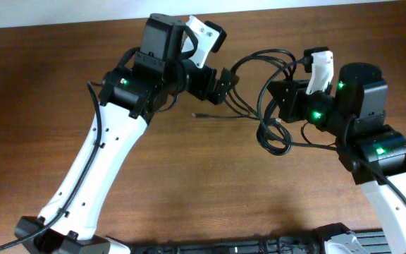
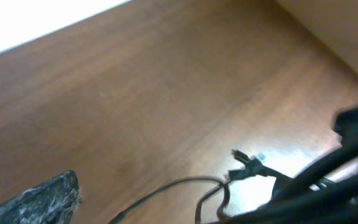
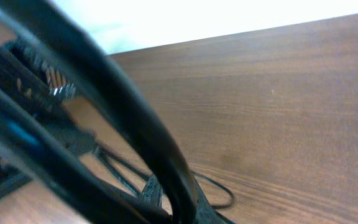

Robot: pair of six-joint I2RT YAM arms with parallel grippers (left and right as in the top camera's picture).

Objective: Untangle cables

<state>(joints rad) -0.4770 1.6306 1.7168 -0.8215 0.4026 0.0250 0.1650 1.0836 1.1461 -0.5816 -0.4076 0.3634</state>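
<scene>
Much escaped us. In the right wrist view the cables crossed the lens as thick, blurred black bands, hiding the fingertips of the right gripper. The left wrist view caught only one grey, scuffed finger at its lower edge, with the opposite one cut off. The cables — thin black cords tangled in loose, overlapping loops, a small plug at one free end — hung above the wooden table. They led to the right gripper, whose jaws we judged pressed together on a strand. Loops arched behind those fingers and drooped below them. The left gripper stood spread wide, gripping nothing. The nearest cords ran just beyond its fingertips, between the two grippers.
</scene>
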